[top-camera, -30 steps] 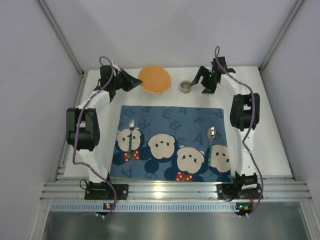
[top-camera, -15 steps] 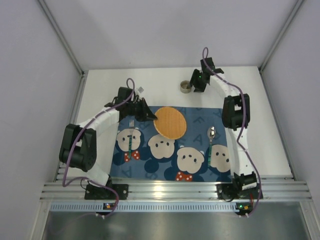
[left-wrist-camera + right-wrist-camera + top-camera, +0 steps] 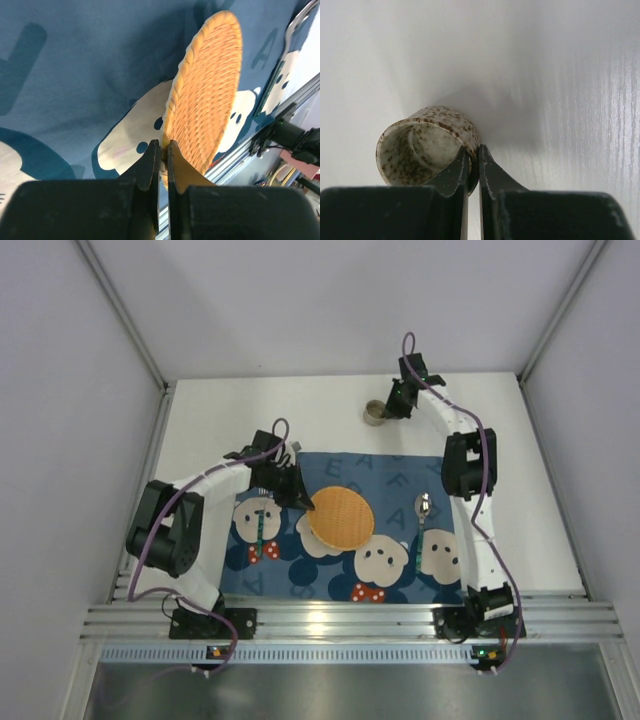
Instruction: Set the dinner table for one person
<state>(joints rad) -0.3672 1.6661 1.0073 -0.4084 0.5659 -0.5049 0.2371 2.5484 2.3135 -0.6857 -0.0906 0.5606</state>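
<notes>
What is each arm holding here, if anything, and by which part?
The left gripper holds the woven plate by its rim; the right gripper pinches the speckled cup by its wall at the rim.

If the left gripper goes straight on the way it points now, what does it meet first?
The left gripper holds the woven plate, whose far edge would probably touch the blue placemat first; depth is unclear.

Robotics lab cell, plain grey walls, dinner table, aluminium rail, bolted arms
</notes>
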